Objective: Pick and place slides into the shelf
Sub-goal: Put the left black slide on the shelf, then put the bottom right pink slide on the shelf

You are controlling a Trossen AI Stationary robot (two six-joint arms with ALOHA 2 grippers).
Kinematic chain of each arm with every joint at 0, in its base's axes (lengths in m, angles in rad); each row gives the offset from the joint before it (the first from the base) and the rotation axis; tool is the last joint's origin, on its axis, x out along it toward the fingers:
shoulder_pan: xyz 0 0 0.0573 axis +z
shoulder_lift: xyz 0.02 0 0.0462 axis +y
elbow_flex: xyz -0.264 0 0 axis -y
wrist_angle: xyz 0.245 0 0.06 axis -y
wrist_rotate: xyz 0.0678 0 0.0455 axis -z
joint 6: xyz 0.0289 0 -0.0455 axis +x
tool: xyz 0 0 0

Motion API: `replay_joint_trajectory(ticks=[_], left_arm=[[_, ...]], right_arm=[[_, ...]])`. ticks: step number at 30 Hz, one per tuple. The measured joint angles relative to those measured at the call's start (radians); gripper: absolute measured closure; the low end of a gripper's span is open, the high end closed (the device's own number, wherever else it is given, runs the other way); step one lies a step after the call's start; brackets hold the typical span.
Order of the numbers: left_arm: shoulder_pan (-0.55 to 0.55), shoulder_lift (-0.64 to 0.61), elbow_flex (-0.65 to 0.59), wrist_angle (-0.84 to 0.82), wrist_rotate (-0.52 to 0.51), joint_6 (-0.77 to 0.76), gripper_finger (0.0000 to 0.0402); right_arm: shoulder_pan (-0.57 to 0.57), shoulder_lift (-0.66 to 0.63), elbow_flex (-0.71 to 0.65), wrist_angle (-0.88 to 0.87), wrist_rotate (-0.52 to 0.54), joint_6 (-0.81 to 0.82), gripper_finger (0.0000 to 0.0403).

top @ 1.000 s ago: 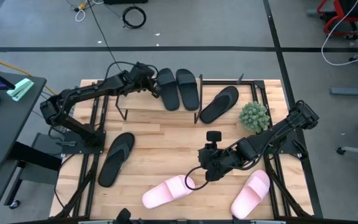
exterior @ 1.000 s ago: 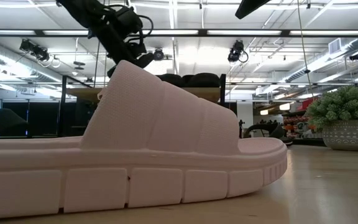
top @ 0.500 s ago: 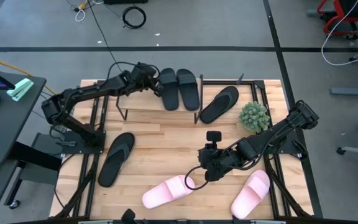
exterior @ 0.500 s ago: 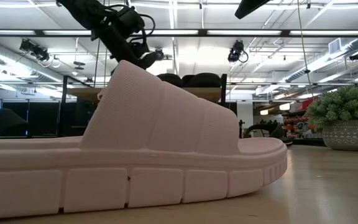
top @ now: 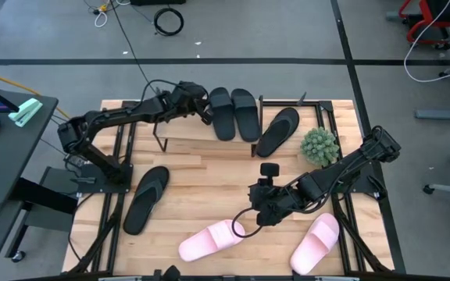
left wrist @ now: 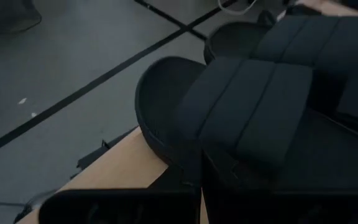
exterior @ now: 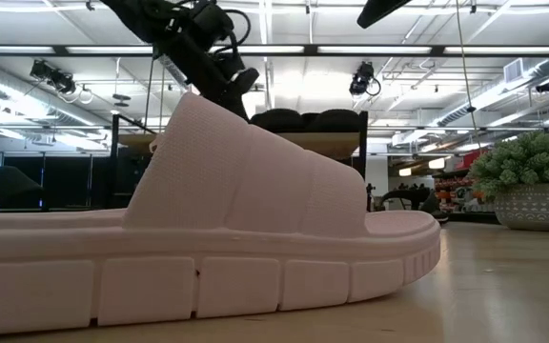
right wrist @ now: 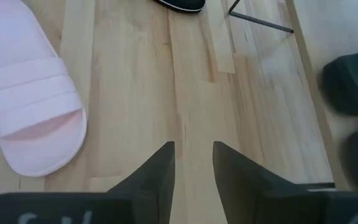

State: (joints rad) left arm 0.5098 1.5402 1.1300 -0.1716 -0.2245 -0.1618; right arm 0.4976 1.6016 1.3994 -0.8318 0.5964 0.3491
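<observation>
Two black slides (top: 221, 113) (top: 246, 113) lie side by side on the plank top of the shelf (top: 186, 131). A third black slide (top: 276, 130) rests slanted against the shelf's right end. A fourth (top: 145, 199) lies flat on the table's left. Two pale pink slides (top: 209, 240) (top: 316, 242) lie near the table's near edge. My left gripper (top: 206, 115) is at the left edge of the left slide on the shelf, shut on nothing. My right gripper (top: 253, 190) hovers open over bare wood, just right of the left pink slide's (right wrist: 30, 93) toe end. My left gripper pushes against the left black slide at the long side edge of its sole (left wrist: 166, 152), beside the strap (left wrist: 247, 112). It comes slanting down from the table's left, to the slide's left side. The slide lies flat on the shelf top. Both fingers show, closed together.
A small green potted plant (top: 319, 145) stands right of the shelf. The shelf's thin black legs (top: 161, 144) stick out toward the table's middle. Bare wood lies between the shelf and the pink slides. Desk clutter sits beyond the table's left edge.
My left gripper has moved toward the table's right edge, and both black slides on the shelf top have shifted right with it. The shelf has also slid a little to the right on the table. My right arm has kept still.
</observation>
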Motion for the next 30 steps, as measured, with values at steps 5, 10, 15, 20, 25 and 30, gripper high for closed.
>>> replay_joint_trajectory(ticks=[5, 10, 15, 20, 25, 30], left_arm=[[-0.009, 0.0, 0.074, -0.138, -0.014, 0.061, 0.0393], [-0.056, 0.0, 0.209, -0.329, -0.117, 0.127, 0.0397], [-0.138, -0.002, 0.367, -0.514, -0.151, 0.163, 0.0392], [-0.279, -0.004, 0.479, -0.666, -0.149, 0.258, 0.0388], [-0.417, -0.003, 0.501, -0.729, -0.148, 0.279, 0.0398], [-0.519, -0.003, 0.501, -0.696, -0.149, 0.243, 0.0386]], right_arm=[[0.008, 0.0, 0.0, -0.045, -0.022, 0.089, 0.0289], [0.046, 0.0, 0.0, -0.187, -0.056, 0.334, 0.0289], [0.16, 0.0, 0.0, -0.282, -0.099, 0.679, 0.0289], [0.321, 0.008, 0.0, -0.273, -0.14, 1.092, 0.0289], [0.457, 0.063, 0.0, -0.263, -0.273, 1.412, 0.0293], [0.492, 0.161, 0.0, -0.242, -0.47, 1.477, 0.0293]])
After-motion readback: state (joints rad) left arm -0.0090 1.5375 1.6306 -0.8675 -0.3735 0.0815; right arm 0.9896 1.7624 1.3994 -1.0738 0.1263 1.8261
